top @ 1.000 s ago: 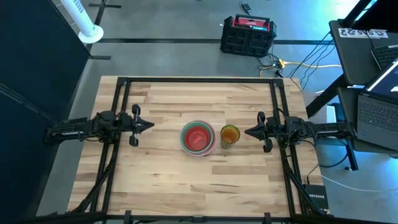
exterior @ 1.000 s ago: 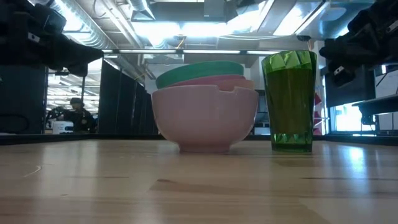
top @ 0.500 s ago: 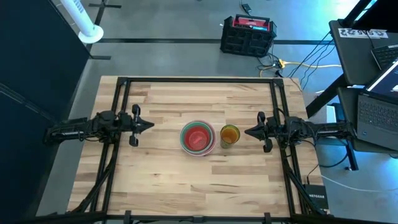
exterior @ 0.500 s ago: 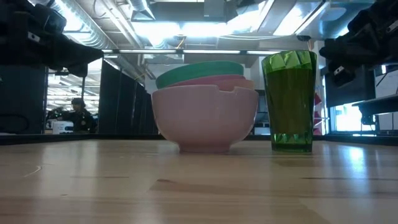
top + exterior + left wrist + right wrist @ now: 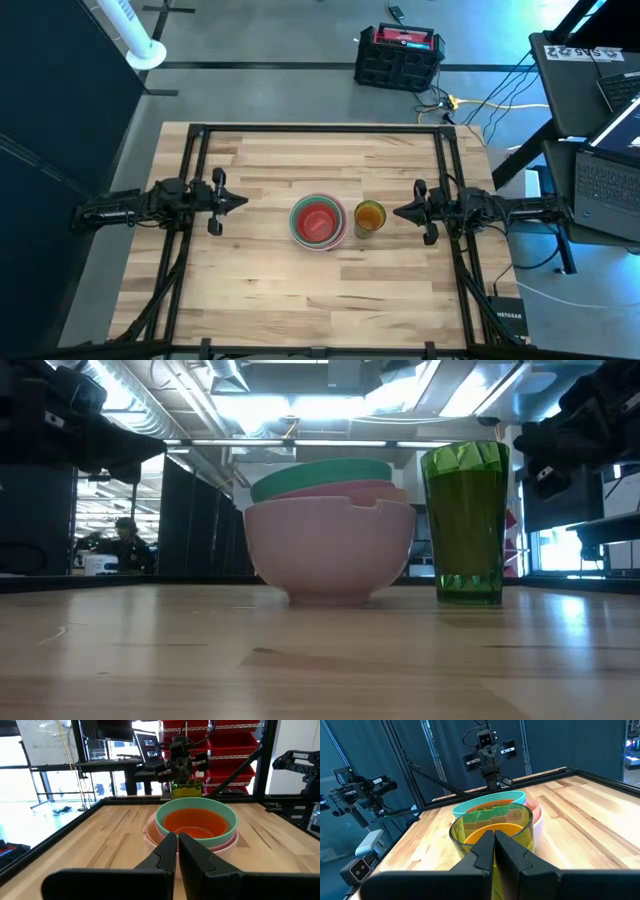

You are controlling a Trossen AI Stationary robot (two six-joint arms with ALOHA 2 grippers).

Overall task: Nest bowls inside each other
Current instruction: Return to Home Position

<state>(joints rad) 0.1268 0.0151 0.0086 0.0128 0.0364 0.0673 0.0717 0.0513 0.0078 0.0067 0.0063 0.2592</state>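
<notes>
The bowls (image 5: 318, 222) stand nested in one stack at the table's middle. A red bowl (image 5: 195, 822) sits inside a teal one (image 5: 322, 476), which sits inside pink ones; the outermost pale pink bowl (image 5: 330, 545) rests on its base on the wood. Both arms hover level above the table, touching nothing. My left gripper (image 5: 240, 201) is shut to the left of the stack, pointing at it; its shut fingers (image 5: 177, 836) show in the left wrist view. My right gripper (image 5: 398, 212) is shut to the right, its fingers (image 5: 494, 834) pointing at the green cup.
A tall green cup (image 5: 465, 525) stands upright just right of the stack, with an orange cup (image 5: 492, 832) inside it. Black frame rails (image 5: 190, 180) run along the table's left and right sides. Bare wood lies toward the near edge (image 5: 320, 300) and the far edge.
</notes>
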